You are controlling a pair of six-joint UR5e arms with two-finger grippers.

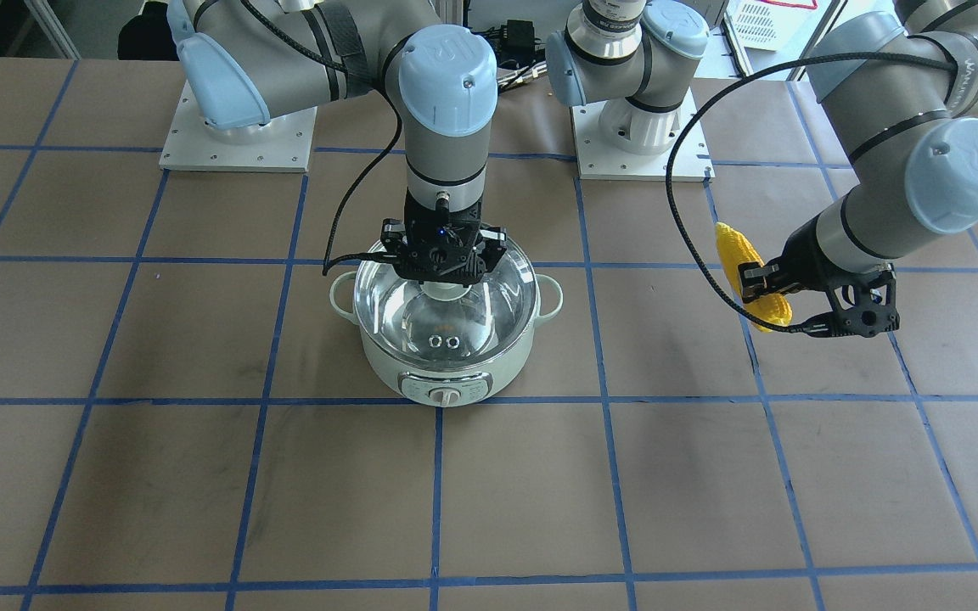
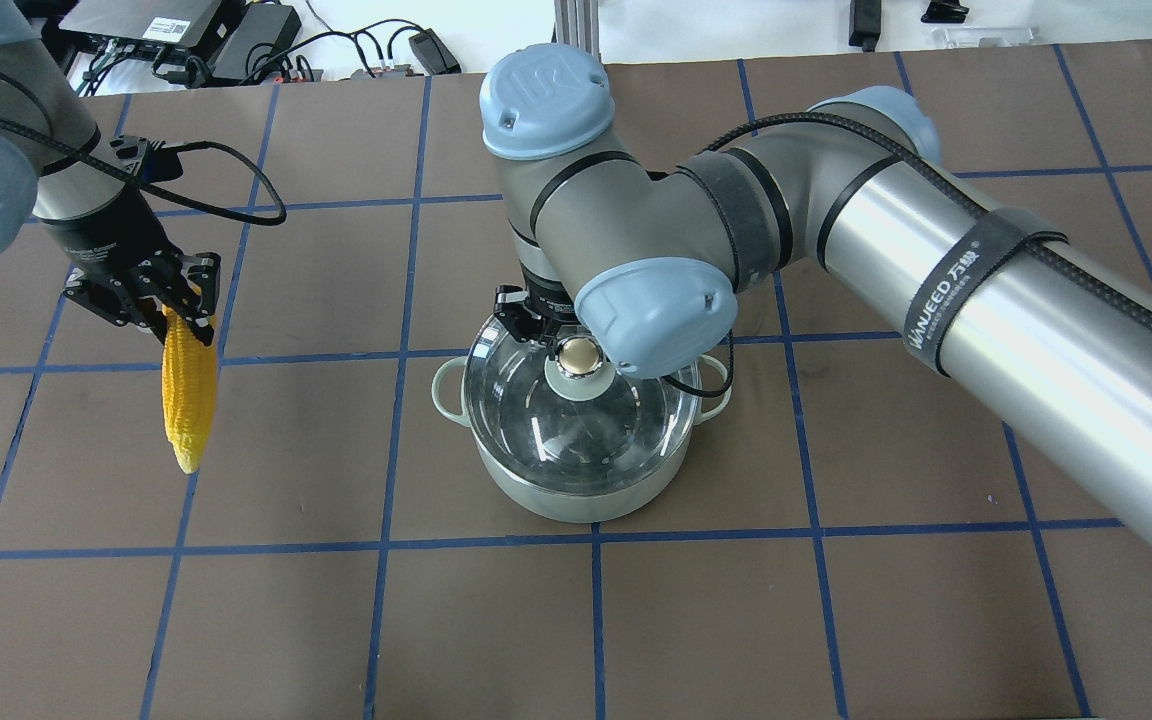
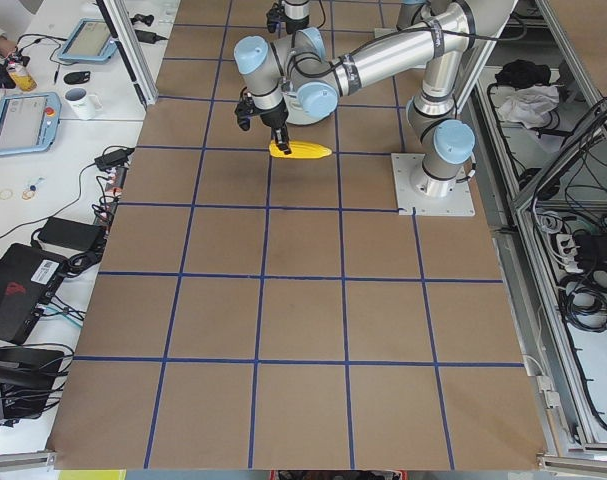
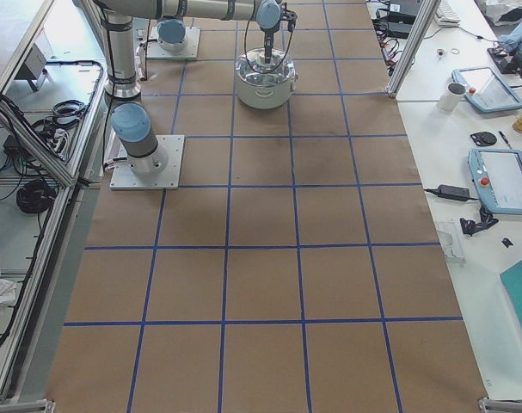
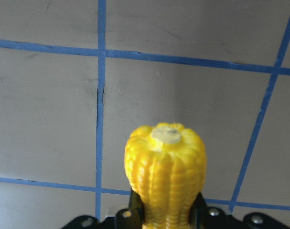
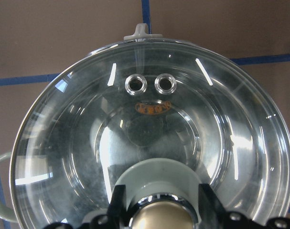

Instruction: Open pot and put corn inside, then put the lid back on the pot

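Observation:
The pale mint-green pot (image 1: 446, 373) stands mid-table, its dial facing the front camera. The clear glass lid (image 1: 446, 327) sits on it, also seen in the right wrist view (image 6: 149, 124). My right gripper (image 1: 445, 288) comes straight down on the lid's knob (image 2: 576, 355). Its fingers (image 6: 117, 200) are closing on the knob's pale green base from both sides. My left gripper (image 2: 176, 310) is shut on the thick end of the yellow corn (image 2: 188, 400). It holds the corn off the table, well to the pot's left, also seen in the left wrist view (image 5: 166, 176).
The brown table has a blue tape grid. Two white arm base plates (image 1: 238, 140) (image 1: 642, 144) are at the robot's side. My right arm's wrist (image 2: 656, 300) hangs over the pot's back edge. Cables and power boxes (image 2: 166, 30) lie past the far edge.

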